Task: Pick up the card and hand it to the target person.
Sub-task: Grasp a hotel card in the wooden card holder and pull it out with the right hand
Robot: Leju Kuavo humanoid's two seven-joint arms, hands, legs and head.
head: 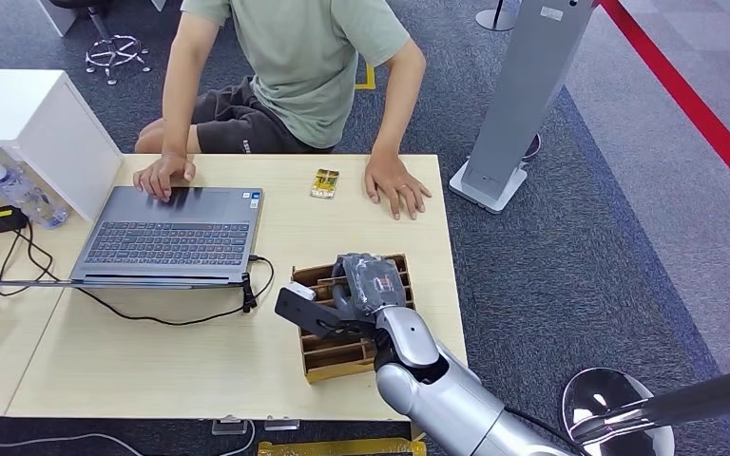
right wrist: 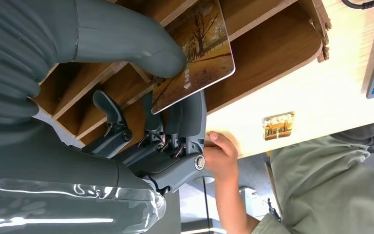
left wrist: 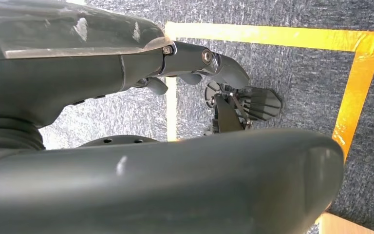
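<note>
One card in hand: the card [right wrist: 195, 53], printed with an autumn tree scene, is pinched between the thick thumb and the darker fingers [right wrist: 182, 119] of the right hand [right wrist: 165, 92].
Card place: it stands in the wooden slotted holder [head: 342, 356], partly out of a slot, near the table's near right edge.
Right hand: in the head view the right hand [head: 366, 285] sits over the holder, its silver arm coming in from the near right.
Second card: another small card [head: 324, 182] with a like picture lies flat on the table [head: 200, 370], far of the holder, just left of the person's hand [head: 395, 182].
Person: a person in a green shirt [head: 314, 57] sits at the far side, one hand on the table, the other hand [head: 163, 174] on the laptop's far edge.
Laptop: the open laptop [head: 173, 235] lies left of the holder, a black cable [head: 200, 309] running from it.
Left hand: the left hand [left wrist: 195, 63] hangs over grey carpet with yellow tape lines [left wrist: 272, 35]; it holds nothing, fingers loosely apart.
Left edge: a white box [head: 38, 123] and a water bottle [head: 19, 190] stand at the far left.
</note>
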